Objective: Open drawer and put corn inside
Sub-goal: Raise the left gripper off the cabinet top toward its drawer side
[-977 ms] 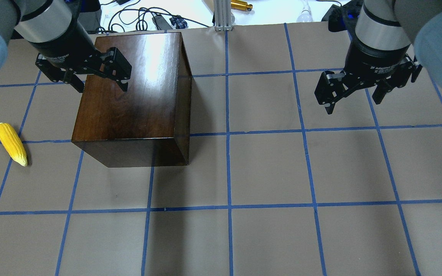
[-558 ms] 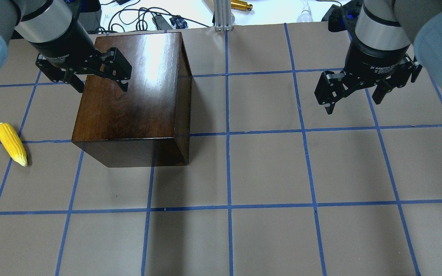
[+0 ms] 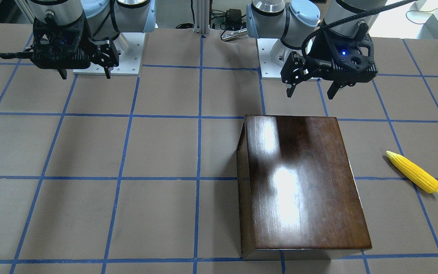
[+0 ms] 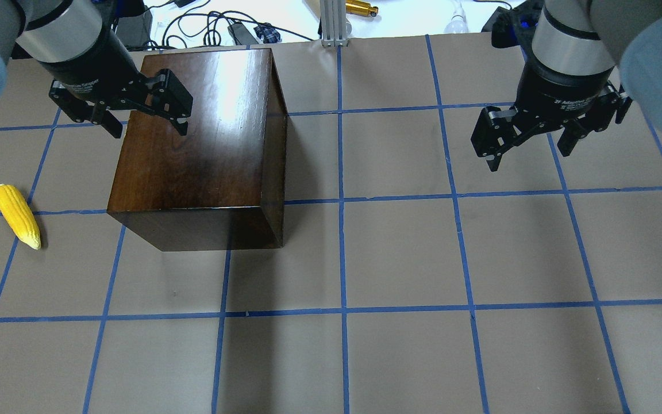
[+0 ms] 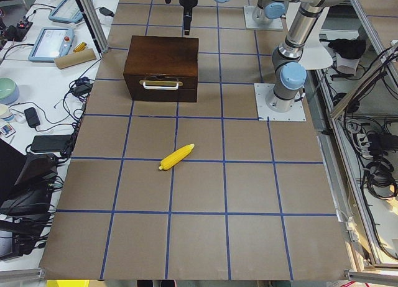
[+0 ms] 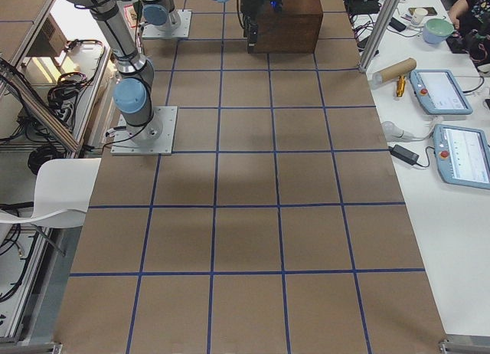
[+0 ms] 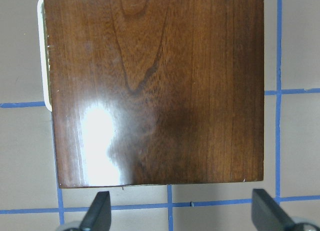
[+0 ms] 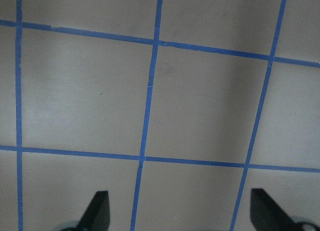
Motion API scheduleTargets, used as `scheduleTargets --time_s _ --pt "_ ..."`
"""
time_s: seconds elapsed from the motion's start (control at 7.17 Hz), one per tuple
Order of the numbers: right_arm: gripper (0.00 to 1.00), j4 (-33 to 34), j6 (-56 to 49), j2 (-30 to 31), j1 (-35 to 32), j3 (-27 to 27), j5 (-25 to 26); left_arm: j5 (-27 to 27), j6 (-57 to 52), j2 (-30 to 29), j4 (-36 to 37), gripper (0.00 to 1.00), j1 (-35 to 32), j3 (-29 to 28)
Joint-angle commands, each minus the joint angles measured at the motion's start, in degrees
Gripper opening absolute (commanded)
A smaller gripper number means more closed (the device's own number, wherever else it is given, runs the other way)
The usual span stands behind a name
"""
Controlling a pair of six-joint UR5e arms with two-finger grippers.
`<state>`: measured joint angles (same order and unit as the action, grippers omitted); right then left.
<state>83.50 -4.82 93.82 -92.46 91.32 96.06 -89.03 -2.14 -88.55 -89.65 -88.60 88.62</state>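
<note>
- My left gripper (image 4: 148,127) hangs in the air above the box (image 4: 193,144), touching nothing; its jaws are spread wide and hold nothing
- In my left wrist view the two fingers (image 7: 97,213) show at the bottom edge, far apart; the glossy dark-brown box top fills most of that view above them
- My right gripper (image 4: 529,158) hovers over bare table (image 4: 400,253), well apart from the box; its jaws are also spread wide and empty; my right wrist view shows only brown paper and blue tape lines between the fingers
- The drawer (image 5: 160,93) is shut, its front flush with the box; that front faces my left-hand end of the table and shows only in the exterior left view; the overhead and front-facing views show just the top and plain sides
- A pale handle (image 5: 160,84) runs across the drawer front; in my left wrist view it peeps out as a pale strip past the left edge of the box top
- The corn (image 4: 16,215) lies on its side on the table, out to my left, on the drawer-front side of the box and well apart from it; it rests slantwise by a blue tape line; neither of my grippers is near it
</note>
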Motion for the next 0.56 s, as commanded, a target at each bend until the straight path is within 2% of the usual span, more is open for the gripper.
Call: scheduleTargets --time_s 0.0,0.42 --pt "1.0 0.0 0.07 0.05 0.0 0.0 0.0 -0.18 -3.55 -0.48 -0.17 1.0 2.8 0.07" --pt "1.0 0.0 -0.02 0.05 0.0 0.0 0.0 -0.09 -8.3 -1.27 0.17 1.0 14.81 0.94"
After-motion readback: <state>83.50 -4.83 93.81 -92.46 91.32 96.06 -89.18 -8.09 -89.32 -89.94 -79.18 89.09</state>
